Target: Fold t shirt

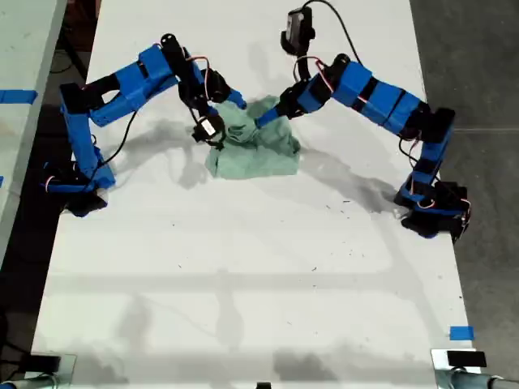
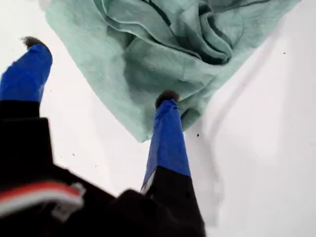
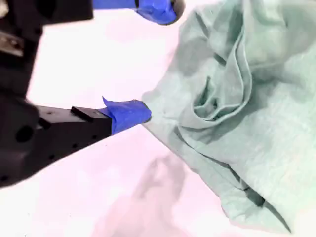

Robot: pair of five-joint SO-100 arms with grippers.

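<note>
Blue-taped fingertips (image 2: 168,118) of my first gripper (image 2: 98,71) stand wide apart, released: one tip hovers over the edge of the t shirt (image 2: 163,49), near a corner of the cloth, and the other hangs over bare table beside it. The pale mint-green shirt lies bunched and deeply creased just ahead of those jaws, its folds piled toward the far side. My second gripper (image 3: 155,59) is also spread and grips nothing; one tip hovers at the shirt's rim, the other is clear of it above the bare surface. In the exterior view the crumpled shirt lies between two blue arms that reach in from either side of a white table (image 1: 243,267), which is marked with small dark specks and the arms' shadows. A scrap of blue tape (image 1: 461,332) sits near that view's lower right corner, and dark grey floor (image 1: 478,65) borders the table there.
</note>
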